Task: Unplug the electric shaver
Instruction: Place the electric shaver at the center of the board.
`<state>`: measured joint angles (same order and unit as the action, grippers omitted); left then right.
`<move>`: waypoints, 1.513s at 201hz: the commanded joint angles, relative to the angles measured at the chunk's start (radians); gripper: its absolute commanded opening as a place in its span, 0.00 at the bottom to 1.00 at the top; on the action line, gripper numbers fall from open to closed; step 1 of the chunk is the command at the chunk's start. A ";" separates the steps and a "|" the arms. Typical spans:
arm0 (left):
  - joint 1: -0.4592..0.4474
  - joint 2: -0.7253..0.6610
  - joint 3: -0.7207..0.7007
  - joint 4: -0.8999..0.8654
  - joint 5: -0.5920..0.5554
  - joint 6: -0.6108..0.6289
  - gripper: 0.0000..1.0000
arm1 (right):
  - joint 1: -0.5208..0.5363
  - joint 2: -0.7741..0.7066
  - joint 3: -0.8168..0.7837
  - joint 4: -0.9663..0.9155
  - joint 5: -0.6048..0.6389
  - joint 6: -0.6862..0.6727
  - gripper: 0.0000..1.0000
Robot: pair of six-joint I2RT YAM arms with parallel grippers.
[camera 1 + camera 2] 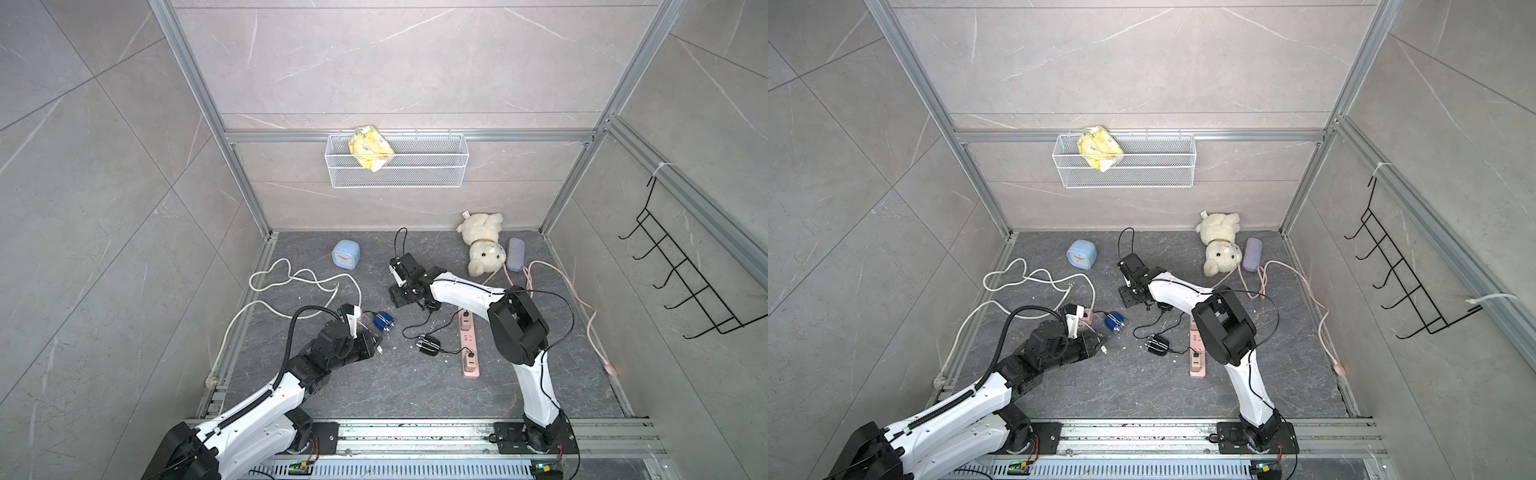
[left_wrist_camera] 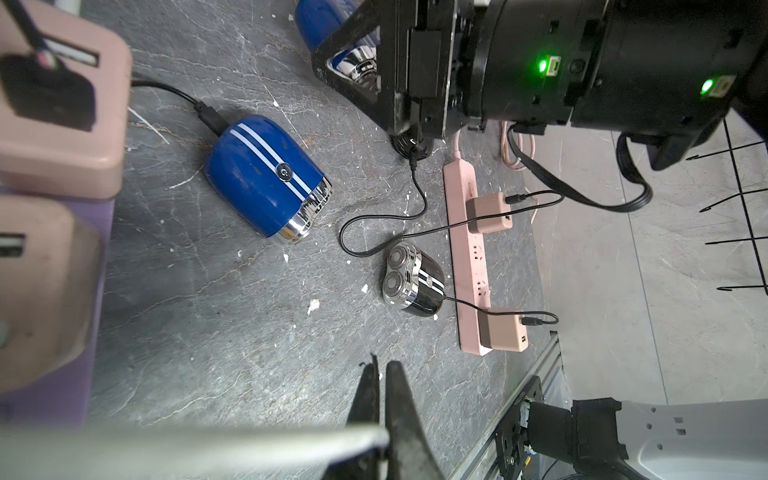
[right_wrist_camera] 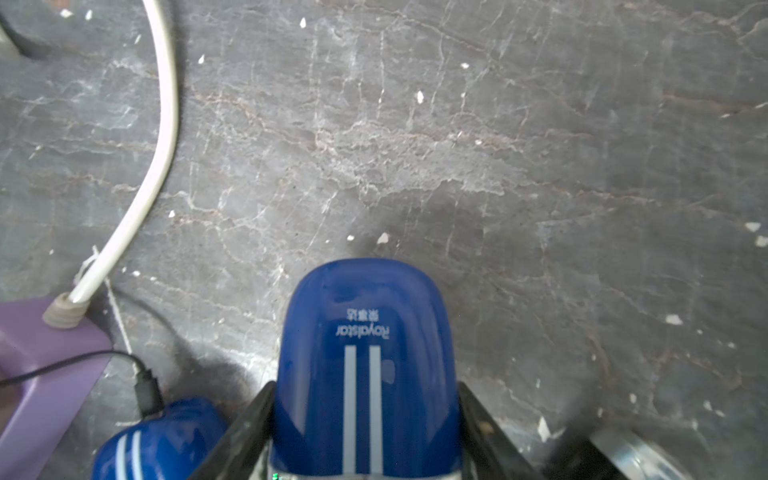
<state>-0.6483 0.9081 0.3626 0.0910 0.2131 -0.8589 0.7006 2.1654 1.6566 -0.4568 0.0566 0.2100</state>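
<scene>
1. Gripping a blue shaver [image 3: 365,332] by its sides, the right gripper [image 3: 364,395] has one black finger against each flank. The shaver's rounded end points away from the wrist, over the dark stone floor [image 3: 457,145].
2. A second blue shaver [image 2: 264,178] lies on its side on the floor, just beside the held one in the right wrist view. A black cable [image 2: 210,116] is plugged into its rounded end.
3. That cable runs to a black plug in a pink adapter [image 2: 62,158] seated on a purple power strip [image 3: 50,340]. A white cord [image 3: 162,145] leads off from that strip.
4. The left gripper [image 2: 381,368] sits near the second blue shaver with its fingers pressed together. A pale blurred strip meets them in the left wrist view, and I cannot tell whether it is pinched.
5. A black shaver [image 2: 415,286] lies beside a pink power strip [image 2: 473,257]. Its thin lead goes to the end adapter [image 2: 500,332] on that strip.
6. A looping lead [image 2: 341,239] runs from the middle adapter [image 2: 488,210] to under the right gripper, where I cannot make out what it joins.
7. In both top views a plush toy [image 1: 484,245] and a blue clock [image 1: 345,255] lie near the back wall. A wire basket [image 1: 399,178] hung above them holds a yellow pack [image 1: 370,149].
</scene>
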 commanded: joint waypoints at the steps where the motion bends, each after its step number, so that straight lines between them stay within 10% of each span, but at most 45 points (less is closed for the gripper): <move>1: -0.006 0.005 0.030 0.025 0.021 0.015 0.00 | -0.010 0.032 0.026 -0.026 0.008 0.029 0.39; 78: -0.007 0.010 0.026 0.029 0.023 0.016 0.00 | -0.035 0.141 0.106 -0.061 0.008 0.042 0.44; 177: -0.010 0.060 0.041 0.018 0.030 0.013 0.00 | -0.059 0.169 0.155 -0.120 -0.027 0.068 0.78; 250: -0.028 0.075 0.103 -0.093 -0.001 0.031 0.00 | -0.059 -0.120 -0.120 0.104 -0.113 0.053 0.88; 304: -0.120 0.151 0.189 -0.171 -0.066 0.058 0.50 | -0.049 -0.289 -0.312 0.181 -0.223 0.021 0.89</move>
<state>-0.7326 1.0378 0.5156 -0.0296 0.1898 -0.8162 0.6415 1.9408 1.4162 -0.3389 -0.1005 0.2584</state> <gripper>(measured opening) 0.359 0.890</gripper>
